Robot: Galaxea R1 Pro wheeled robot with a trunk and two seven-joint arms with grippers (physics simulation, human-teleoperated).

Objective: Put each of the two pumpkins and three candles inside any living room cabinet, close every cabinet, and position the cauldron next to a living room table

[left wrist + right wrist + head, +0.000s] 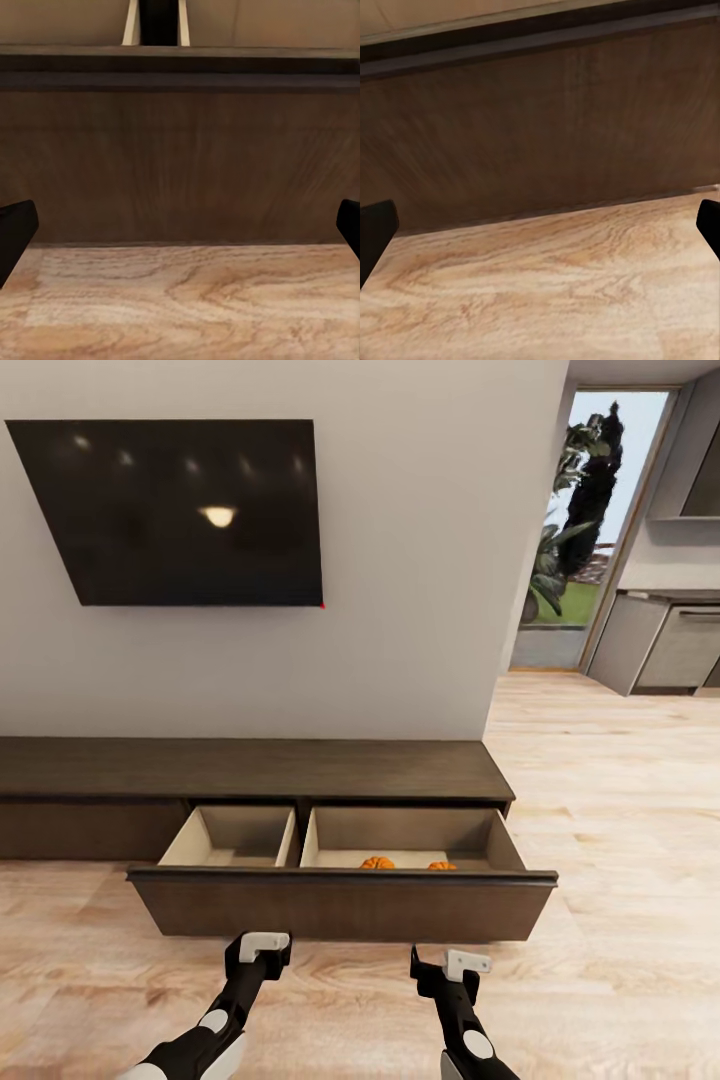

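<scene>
Drawer (pixel 340 905) front juts over floor (pixel 620 810), both tools (pixel 262 952) (pixel 450 970) spread, near it.

The head camera looks forward and down from above both arms at the wall and the low cabinet (pixel 250 768) with its pulled-out drawer front (pixel 340 905), while each wrist camera, low near the floor (pixel 180 307), faces that same drawer front closely and almost level.

A black television (pixel 180 510) is mounted on the white wall (pixel 410 560). The floor (pixel 620 810) is light wood plank. To the right, a doorway (pixel 585 520) shows trees, beside grey kitchen units (pixel 665 645).
</scene>
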